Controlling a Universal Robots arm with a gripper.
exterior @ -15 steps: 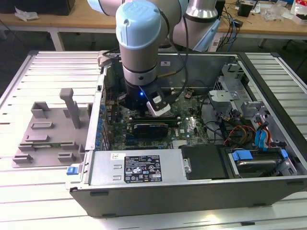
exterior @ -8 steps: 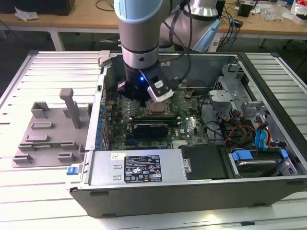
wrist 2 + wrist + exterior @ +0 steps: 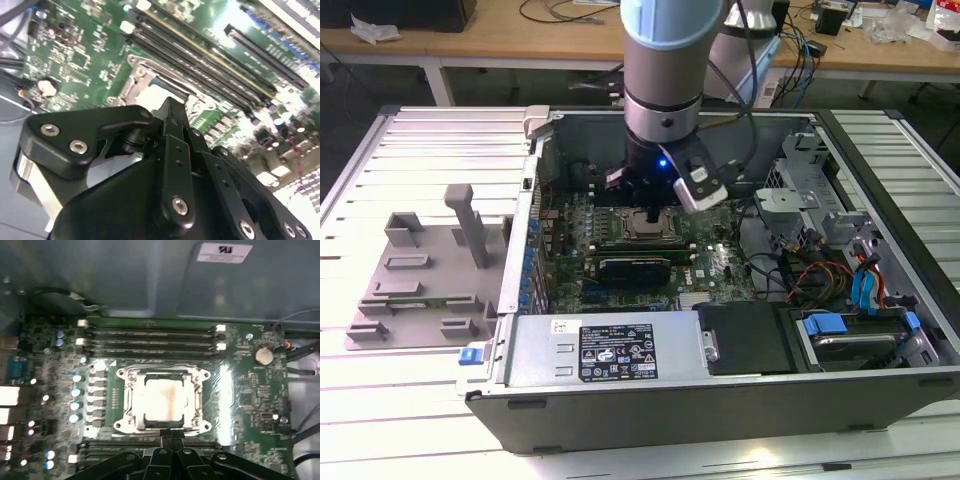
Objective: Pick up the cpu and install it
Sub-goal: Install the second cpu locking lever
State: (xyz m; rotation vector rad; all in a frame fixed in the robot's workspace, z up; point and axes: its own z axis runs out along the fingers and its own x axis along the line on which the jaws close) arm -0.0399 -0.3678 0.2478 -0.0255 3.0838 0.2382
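We see the arm reaching down into an open computer case (image 3: 740, 395) that lies on its side on the slatted counter (image 3: 400, 400). In the exterior view the gripper (image 3: 650, 213) hangs directly over the middle of the green motherboard (image 3: 705, 265).

In the first wrist view the cpu (image 3: 165, 399) lies flat inside the metal socket frame (image 3: 125, 412), its pale silvery top showing and the frame's bars around all four sides. Rows of memory slots (image 3: 150, 337) run along one side of the socket, and a round coin battery (image 3: 263, 356) sits further off on the board. The gripper (image 3: 172, 437) shows in that view as black fingers drawn close together, their tips just at the edge of the socket frame and nothing visible between them. We cannot tell whether the tips touch the frame.

In the second wrist view the gripper's black linkage (image 3: 175, 165) fills the foreground, with a corner of the socket frame and a pale patch of the cpu (image 3: 157, 95) beyond it.

On the exterior view's left, a grey plastic fixture (image 3: 420, 275) stands on the counter, right beside the case.
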